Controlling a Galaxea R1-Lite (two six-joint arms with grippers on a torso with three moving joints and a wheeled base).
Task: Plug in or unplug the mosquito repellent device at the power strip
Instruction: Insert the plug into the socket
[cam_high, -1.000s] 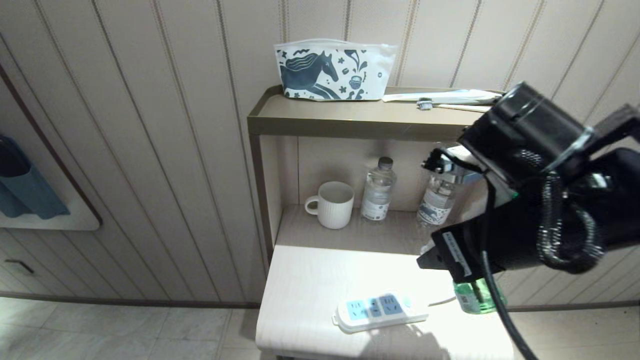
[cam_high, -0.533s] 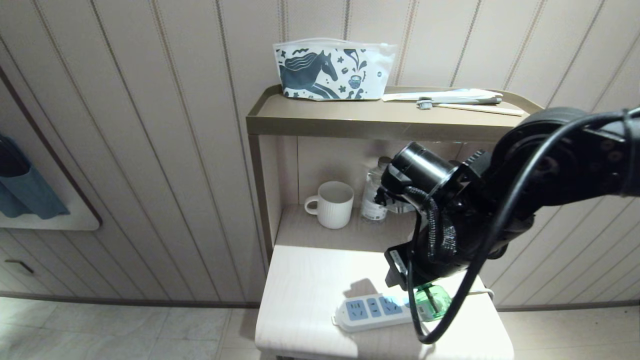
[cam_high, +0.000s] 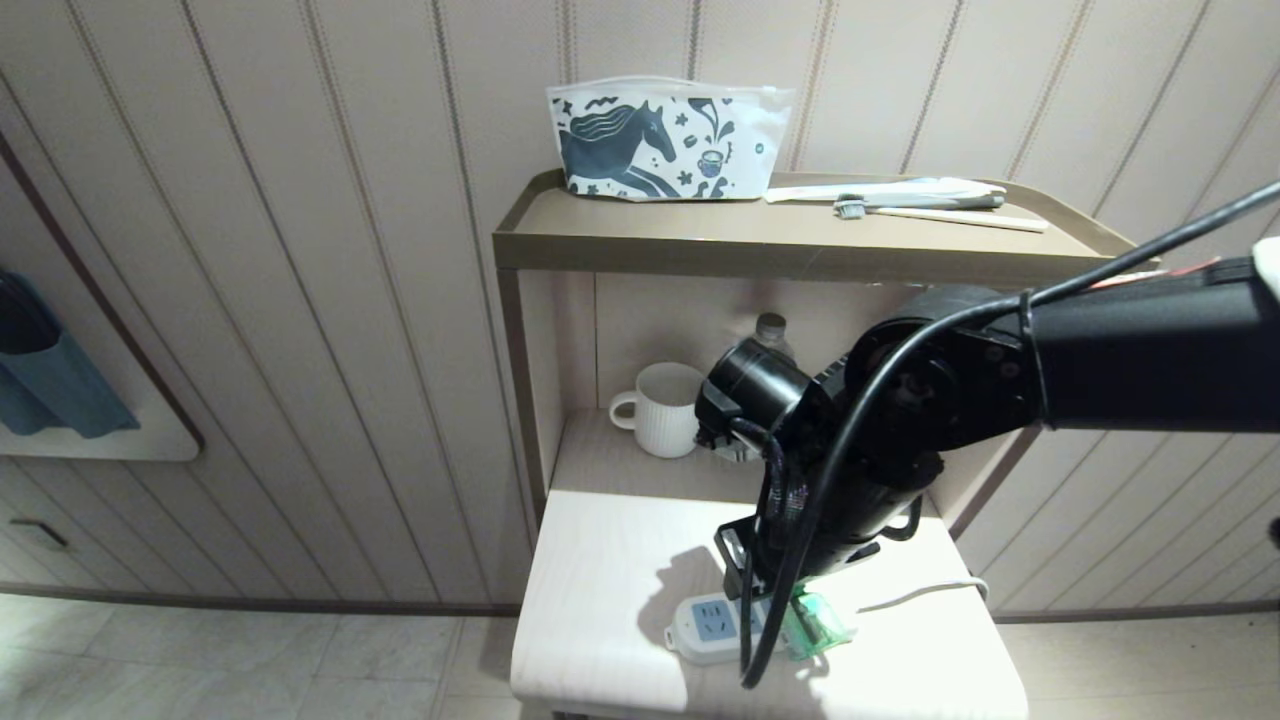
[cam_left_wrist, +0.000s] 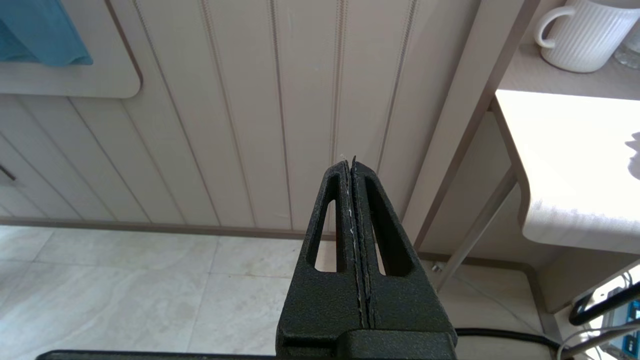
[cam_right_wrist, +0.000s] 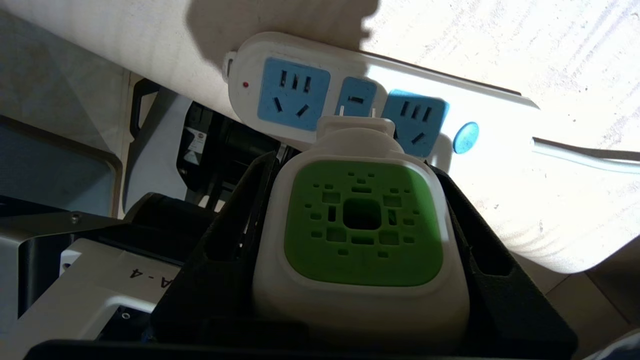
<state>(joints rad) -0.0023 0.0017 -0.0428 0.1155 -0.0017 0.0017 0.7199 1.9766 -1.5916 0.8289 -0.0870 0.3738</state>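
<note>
The white power strip (cam_high: 697, 630) with light-blue socket faces lies near the front edge of the white table (cam_high: 600, 580). My right gripper (cam_high: 778, 605) hangs low over it, shut on the mosquito repellent device (cam_high: 818, 625). From the right wrist view, the black fingers (cam_right_wrist: 235, 220) clamp the device's white-and-green head (cam_right_wrist: 362, 225) on both sides. Its two metal prongs (cam_right_wrist: 342, 110) point at the middle socket of the power strip (cam_right_wrist: 295, 95); I cannot tell whether they touch it. My left gripper (cam_left_wrist: 352, 162) is parked beside the table, shut and empty.
A white mug (cam_high: 665, 408) and a water bottle (cam_high: 770, 328) stand on the lower shelf behind the arm. On the top shelf are a horse-print pouch (cam_high: 665, 140) and a toothbrush (cam_high: 930, 208). The strip's white cord (cam_high: 920, 592) trails right.
My right arm has swung left and down, carrying the device from the table's right edge to just over the power strip. It now covers the strip's right part.
</note>
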